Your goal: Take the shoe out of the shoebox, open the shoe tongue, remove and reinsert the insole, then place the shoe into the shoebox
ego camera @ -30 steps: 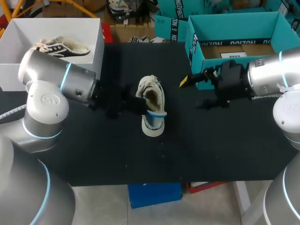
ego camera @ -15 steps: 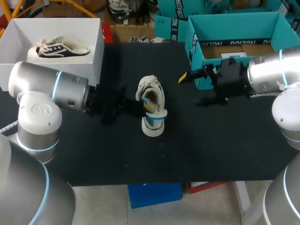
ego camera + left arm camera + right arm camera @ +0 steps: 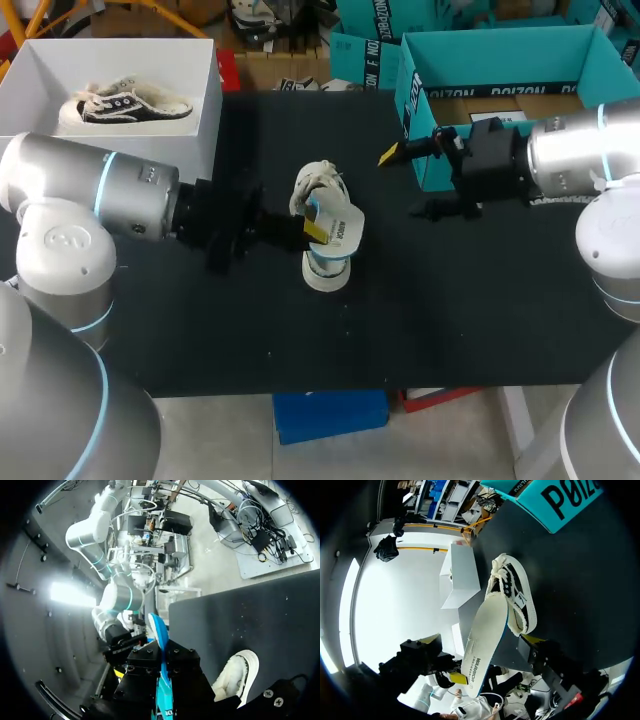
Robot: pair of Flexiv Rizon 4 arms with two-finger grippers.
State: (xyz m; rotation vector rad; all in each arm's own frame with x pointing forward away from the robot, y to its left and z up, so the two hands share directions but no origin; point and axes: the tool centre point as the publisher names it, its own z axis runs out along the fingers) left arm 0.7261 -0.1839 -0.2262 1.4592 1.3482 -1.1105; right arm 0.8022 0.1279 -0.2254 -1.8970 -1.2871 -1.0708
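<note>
Insole [image 3: 343, 227]: a thin, light foam sheet, white on top and blue beneath. It is raised on edge above the shoe [image 3: 318, 190], with its front end low at the shoe's opening. Expect it to bend and flap. It is best gripped near the heel end, across its thickness, with light pressure.

Shoe: it lies on its sole at the middle of the black table [image 3: 200, 320], tongue and laces loose. Its soft fabric upper will crumple, while the rubber sole is stiffer. Nothing pins the shoe, so it may drag along with the insole. Take hold at the heel collar or side wall.

Left gripper [image 3: 314, 231]: closed narrowly on the insole, which passes edge-on between its fingers in the left wrist view.

Right gripper [image 3: 405, 183]: spread wide and empty, just beside the teal shoebox [image 3: 415, 100], apart from the shoe.
</note>
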